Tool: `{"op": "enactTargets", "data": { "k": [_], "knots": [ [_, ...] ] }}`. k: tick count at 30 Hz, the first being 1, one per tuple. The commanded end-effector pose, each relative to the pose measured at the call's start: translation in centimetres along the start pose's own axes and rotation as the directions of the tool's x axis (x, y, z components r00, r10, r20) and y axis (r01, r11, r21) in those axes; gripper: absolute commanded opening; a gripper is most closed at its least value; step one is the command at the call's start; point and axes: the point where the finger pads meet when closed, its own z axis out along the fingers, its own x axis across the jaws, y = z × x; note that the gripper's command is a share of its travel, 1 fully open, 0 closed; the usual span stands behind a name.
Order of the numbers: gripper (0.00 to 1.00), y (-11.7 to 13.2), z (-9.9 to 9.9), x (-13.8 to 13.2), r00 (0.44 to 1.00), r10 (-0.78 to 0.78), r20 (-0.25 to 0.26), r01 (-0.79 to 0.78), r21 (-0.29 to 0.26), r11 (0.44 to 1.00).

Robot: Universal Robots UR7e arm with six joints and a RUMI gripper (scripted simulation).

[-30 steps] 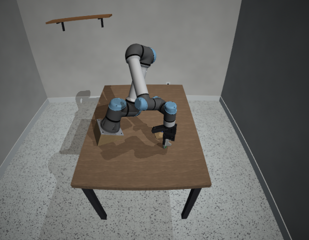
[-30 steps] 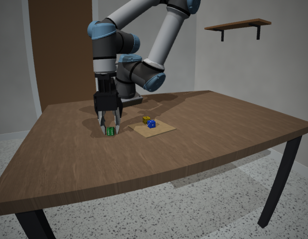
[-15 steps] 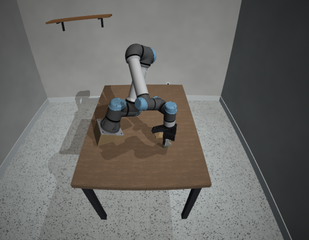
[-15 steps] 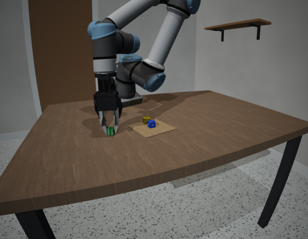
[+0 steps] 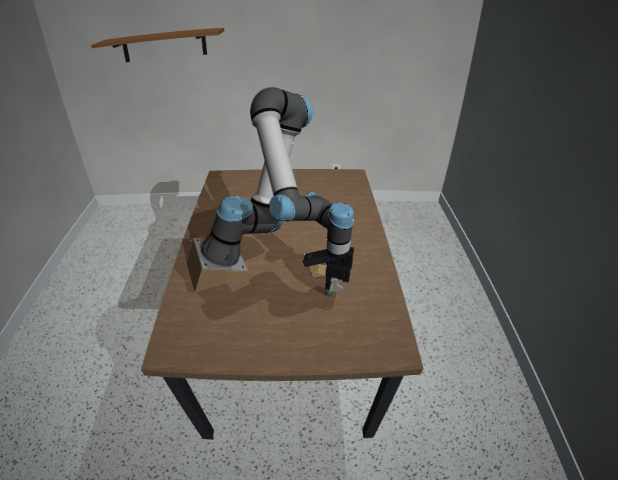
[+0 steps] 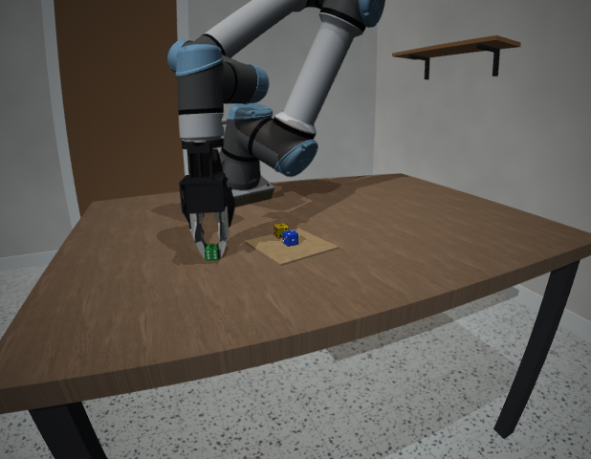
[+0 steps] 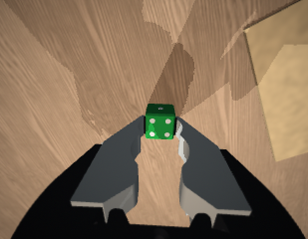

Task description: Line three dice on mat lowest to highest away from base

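My two-jaw gripper pinching the small green die on the brown wooden counter, jaws against its sides, tan square mat nearby holding yellow die and blue die

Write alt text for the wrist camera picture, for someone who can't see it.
A green die is pinched between the two grey fingers of the gripper, seen from just behind them. The face toward the camera shows four white dots. Below is a brown wooden table, with part of a tan mat at the right edge.
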Motion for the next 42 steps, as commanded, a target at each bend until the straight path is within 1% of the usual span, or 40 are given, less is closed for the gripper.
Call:
{"op": "enactTargets", "data": {
  "k": [1,17,22,26,30,32,38,42],
  "knots": [
    [0.06,0.0,0.0,0.0,1.000,0.000,0.000,0.000,-0.001,1.000],
    [0.06,0.0,0.0,0.0,1.000,0.000,0.000,0.000,-0.001,1.000],
    [0.06,0.0,-0.6,0.0,1.000,0.000,0.000,0.000,-0.001,1.000],
    [0.06,0.0,-1.9,0.0,1.000,0.000,0.000,0.000,-0.001,1.000],
    [0.06,0.0,-3.8,0.0,1.000,0.000,0.000,0.000,-0.001,1.000],
    [0.06,0.0,-3.8,0.0,1.000,0.000,0.000,0.000,-0.001,1.000],
    [0.06,0.0,-7.0,0.0,1.000,0.000,0.000,0.000,-0.001,1.000],
    [0.06,0.0,-8.8,0.0,1.000,0.000,0.000,0.000,-0.001,1.000]
  ]
}}
